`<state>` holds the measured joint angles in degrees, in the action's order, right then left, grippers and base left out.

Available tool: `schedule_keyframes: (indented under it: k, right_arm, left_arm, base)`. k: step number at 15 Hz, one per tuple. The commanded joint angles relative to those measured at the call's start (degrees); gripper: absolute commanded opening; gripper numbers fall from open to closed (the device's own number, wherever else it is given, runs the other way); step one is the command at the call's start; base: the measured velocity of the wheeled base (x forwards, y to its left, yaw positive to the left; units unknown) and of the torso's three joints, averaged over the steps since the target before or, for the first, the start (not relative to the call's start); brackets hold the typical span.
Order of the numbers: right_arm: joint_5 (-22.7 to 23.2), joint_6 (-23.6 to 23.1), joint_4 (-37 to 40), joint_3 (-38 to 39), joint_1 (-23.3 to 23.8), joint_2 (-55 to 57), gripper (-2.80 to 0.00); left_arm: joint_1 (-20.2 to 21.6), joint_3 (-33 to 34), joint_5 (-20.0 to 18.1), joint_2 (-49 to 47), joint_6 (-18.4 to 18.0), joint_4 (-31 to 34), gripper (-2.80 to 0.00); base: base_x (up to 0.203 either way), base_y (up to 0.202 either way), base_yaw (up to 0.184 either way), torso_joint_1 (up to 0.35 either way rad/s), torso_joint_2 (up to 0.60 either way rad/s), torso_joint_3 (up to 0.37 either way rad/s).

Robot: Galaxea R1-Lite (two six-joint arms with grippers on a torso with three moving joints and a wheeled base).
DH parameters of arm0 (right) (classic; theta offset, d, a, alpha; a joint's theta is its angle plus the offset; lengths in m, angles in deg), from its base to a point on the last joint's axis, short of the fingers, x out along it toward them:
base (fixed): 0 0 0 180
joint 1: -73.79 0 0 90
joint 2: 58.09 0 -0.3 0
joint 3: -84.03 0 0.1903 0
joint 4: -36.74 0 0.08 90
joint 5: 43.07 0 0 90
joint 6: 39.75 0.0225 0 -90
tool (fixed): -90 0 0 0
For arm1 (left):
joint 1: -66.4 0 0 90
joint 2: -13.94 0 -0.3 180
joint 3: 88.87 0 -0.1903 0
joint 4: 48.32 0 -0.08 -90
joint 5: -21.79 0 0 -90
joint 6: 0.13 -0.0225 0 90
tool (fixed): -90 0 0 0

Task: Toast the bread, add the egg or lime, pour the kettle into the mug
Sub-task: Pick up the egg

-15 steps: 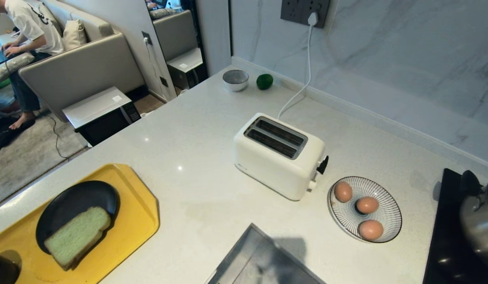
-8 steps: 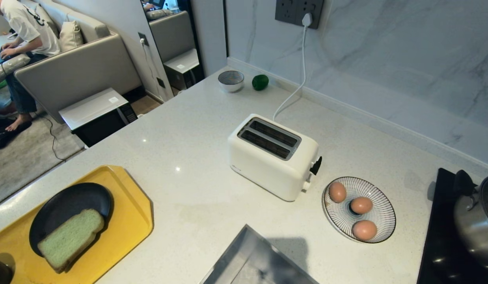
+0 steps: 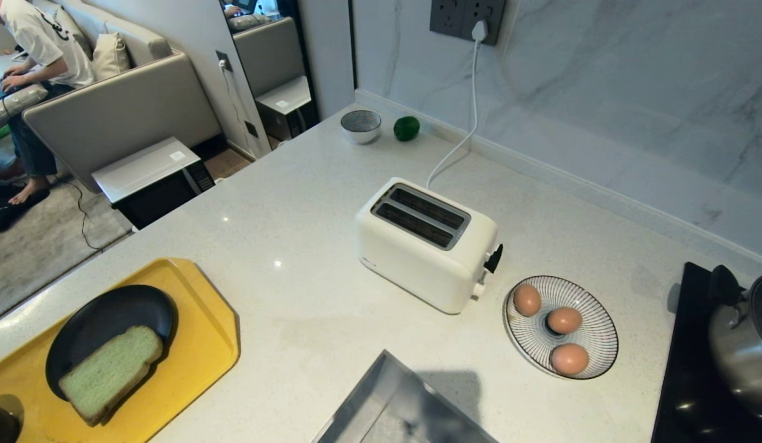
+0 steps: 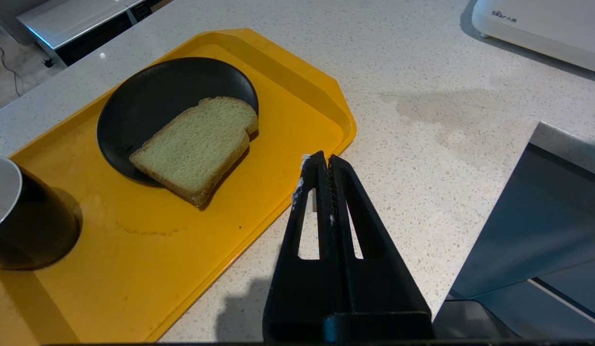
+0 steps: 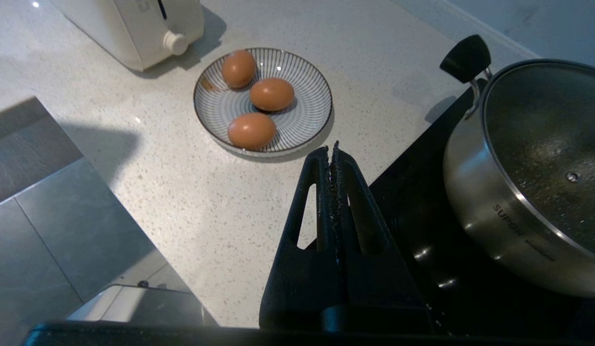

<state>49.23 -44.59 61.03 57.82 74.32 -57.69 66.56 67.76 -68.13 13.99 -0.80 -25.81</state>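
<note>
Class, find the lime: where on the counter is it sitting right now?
In the head view, the lime sits at the counter's far end near the marble wall, just right of the small grey bowl, beyond the toaster.

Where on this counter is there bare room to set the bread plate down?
The widest bare patch lies between the yellow tray and the toaster. Another runs behind the toaster toward the grey bowl and lime. It is crowded on the right, where the egg plate sits between the toaster and the pot.
</note>
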Motion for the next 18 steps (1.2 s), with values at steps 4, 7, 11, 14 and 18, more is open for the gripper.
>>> schedule_keyframes:
  k: [4, 7, 11, 14, 18]
  right_arm:
    - [-0.5, 6.8, 6.1, -22.2, 0.2, 25.5, -2.8]
    - [-2.1, 14.4, 9.1, -44.3, 0.2, 46.0, -2.8]
    - [-1.5, 22.9, 38.4, -69.6, 0.1, 60.6, -2.8]
    - [3.2, 23.6, 55.4, -78.4, -0.1, 69.1, -2.8]
    - [7.5, 13.8, 61.8, -77.0, -0.9, 72.4, -2.8]
  left_arm:
    - [0.0, 0.0, 0.0, 0.0, 0.0, 0.0, -2.8]
    - [0.0, 0.0, 0.0, 0.0, 0.0, 0.0, -2.8]
    - [0.0, 0.0, 0.0, 0.0, 0.0, 0.0, -2.8]
    - [0.1, 0.0, 0.0, 0.0, 0.0, 0.0, -2.8]
    - [0.0, 0.0, 0.0, 0.0, 0.0, 0.0, -2.8]
  base:
    - [0.0, 0.0, 0.0, 0.0, 0.0, 0.0]
    - [0.0, 0.0, 0.0, 0.0, 0.0, 0.0]
    - [0.0, 0.0, 0.0, 0.0, 0.0, 0.0]
    - [0.0, 0.0, 0.0, 0.0, 0.0, 0.0]
    - [0.0, 0.0, 0.0, 0.0, 0.0, 0.0]
